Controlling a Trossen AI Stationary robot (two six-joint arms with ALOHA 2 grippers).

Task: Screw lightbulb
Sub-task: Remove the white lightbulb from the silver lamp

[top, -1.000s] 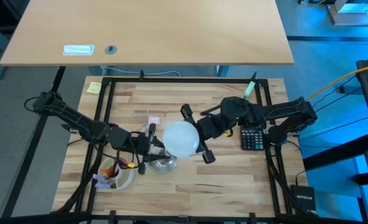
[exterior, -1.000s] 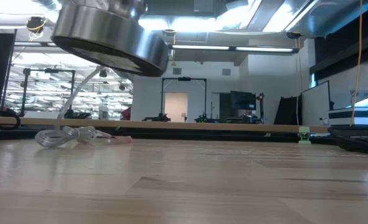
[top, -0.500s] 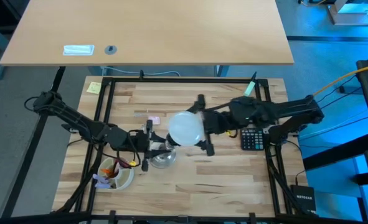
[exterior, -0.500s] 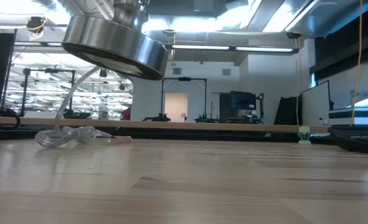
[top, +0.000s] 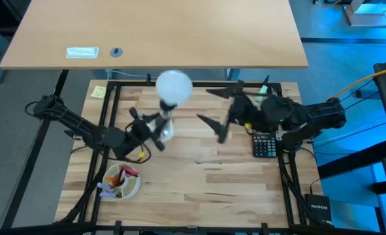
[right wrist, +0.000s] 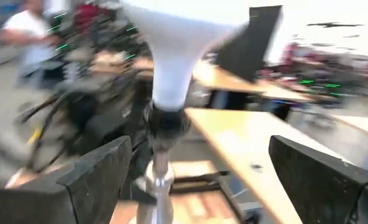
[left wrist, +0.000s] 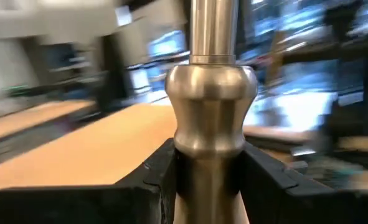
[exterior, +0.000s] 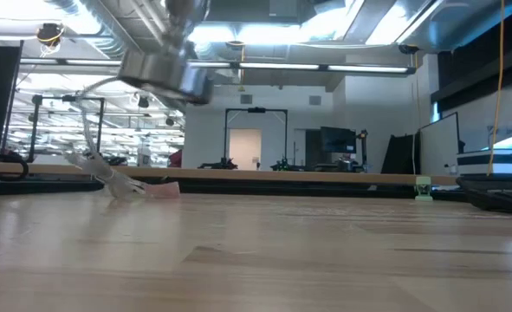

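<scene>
The butcher-block wooden table [top: 199,176] carries the whole work area, with both dark arms reaching in over it. The left gripper [top: 148,127] sits over the left-centre of the table and is pressed onto the shiny silver flared stand [left wrist: 212,106]; in the left wrist view its two dark fingers [left wrist: 154,186] bear on either side of the polished stem just below the bulge, and in the low view the stand's foot [exterior: 162,71] hangs clear of the table surface. The white matte round-headed lightbulb [top: 174,87] is seated in the black socket [right wrist: 165,119] at the top of this stand and leans toward the far edge of the table, so the assembly is tilted rather than upright. The right gripper [top: 220,109] hovers right of centre, apart from the bulb, with its fingers spread wide and nothing between them. A black calculator [top: 265,145] lies near the right edge, a white bowl of small items [top: 122,183] near the front left, and a yellow sticky note [top: 98,91] at the far left corner. Judged risk: the smooth stem may slip or rotate in the left grip, dropping the top-heavy assembly; a bulb not fully threaded may work loose; the spread right fingers may strike the bulb on approach
</scene>
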